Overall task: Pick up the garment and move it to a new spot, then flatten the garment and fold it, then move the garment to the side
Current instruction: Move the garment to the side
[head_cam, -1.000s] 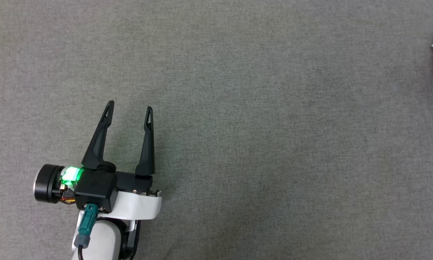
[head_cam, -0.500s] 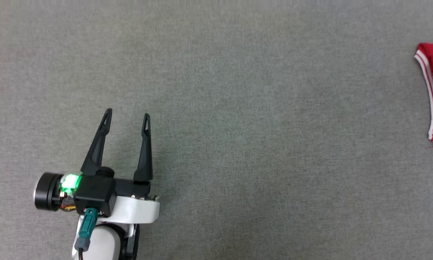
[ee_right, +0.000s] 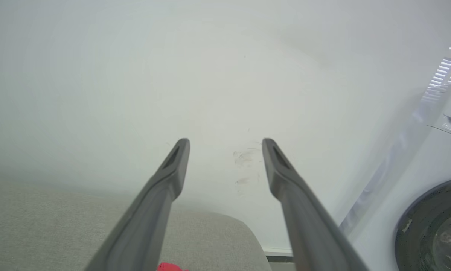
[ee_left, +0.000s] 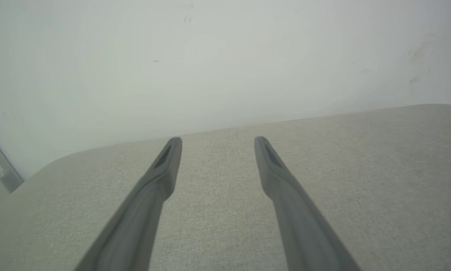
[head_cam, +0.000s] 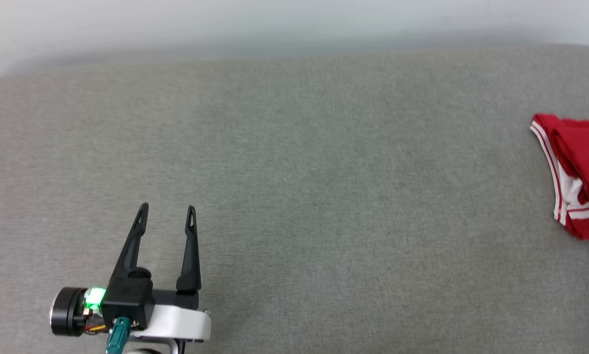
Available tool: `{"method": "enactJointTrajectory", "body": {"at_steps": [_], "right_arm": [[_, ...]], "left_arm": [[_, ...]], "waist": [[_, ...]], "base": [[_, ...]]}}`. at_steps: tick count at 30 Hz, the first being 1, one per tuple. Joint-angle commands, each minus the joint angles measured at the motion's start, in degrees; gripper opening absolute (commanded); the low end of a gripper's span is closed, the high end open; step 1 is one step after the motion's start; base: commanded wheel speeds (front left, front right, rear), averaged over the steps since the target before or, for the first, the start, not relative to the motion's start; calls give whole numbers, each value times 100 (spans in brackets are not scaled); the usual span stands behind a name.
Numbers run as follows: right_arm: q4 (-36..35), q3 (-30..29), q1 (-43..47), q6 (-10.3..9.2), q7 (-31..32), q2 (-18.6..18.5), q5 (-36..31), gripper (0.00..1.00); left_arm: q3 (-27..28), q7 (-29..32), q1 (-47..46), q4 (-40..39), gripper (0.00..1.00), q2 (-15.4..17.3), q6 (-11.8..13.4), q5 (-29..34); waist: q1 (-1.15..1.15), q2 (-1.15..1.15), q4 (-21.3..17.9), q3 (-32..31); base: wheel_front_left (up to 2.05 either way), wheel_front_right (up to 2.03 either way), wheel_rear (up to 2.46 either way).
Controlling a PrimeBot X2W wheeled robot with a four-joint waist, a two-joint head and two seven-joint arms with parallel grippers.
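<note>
Robot's left tool [head_cam: 167, 209]: dark fingers spread wide, empty, above grey fabric-covered counter [head_cam: 324, 196]. Robot's right tool [ee_right: 225, 141]: fingers equally spread, empty, facing pale wall [ee_right: 135, 75]. Red soft T-shirt with white-and-red striped trim [head_cam: 582, 157] lies bunched at counter's right edge, well apart from left tool.

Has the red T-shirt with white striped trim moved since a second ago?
Cannot tell. The camera moved, so the red T-shirt and the left gripper both slid down the head view; the plain grey fabric surface gives no fixed mark.
</note>
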Motion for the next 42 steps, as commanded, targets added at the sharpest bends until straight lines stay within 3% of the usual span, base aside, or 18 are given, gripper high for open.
{"method": "enactJointTrajectory", "body": {"at_steps": [1, 6, 9, 17, 25, 33, 42], "right_arm": [[-333, 36, 242, -9, -138, 269, -3, 100], [-927, 305, 714, -9, -351, 852, 87, 100], [-980, 517, 884, -9, -412, 1008, 145, 100], [-575, 1292, 1505, -9, -584, 1532, 355, 100], [-152, 1291, 2267, -8, -773, 2019, 448, 100], [-336, 1114, 2948, -8, -817, 2276, 437, 100], [-728, 1065, 3446, -8, -817, 2323, 558, 100]], "left_arm": [[25, -11, 121, 42, 100, 2, -14, -24], [71, -11, 275, 104, 100, -9, -37, -25], [112, -11, 324, 143, 100, -25, -41, -49], [255, -11, 517, 327, 100, -63, -76, -126], [343, -11, 738, 469, 100, -128, -158, -185], [358, -11, 865, 519, 100, -168, -323, -242], [384, -11, 967, 555, 100, -194, -443, -234]], "waist": [[1, 0, 152, -251], [1, 0, 293, -486], [1, 0, 325, -577], [1, 0, 440, -904], [1, 0, 455, -1232], [1, 0, 405, -1372], [1, 0, 368, -1502]], "base": [[0, 0, 0], [0, 0, 0], [0, 0, 0], [0, 0, 0], [0, 0, 0], [0, 0, 0], [0, 0, 0]]}}
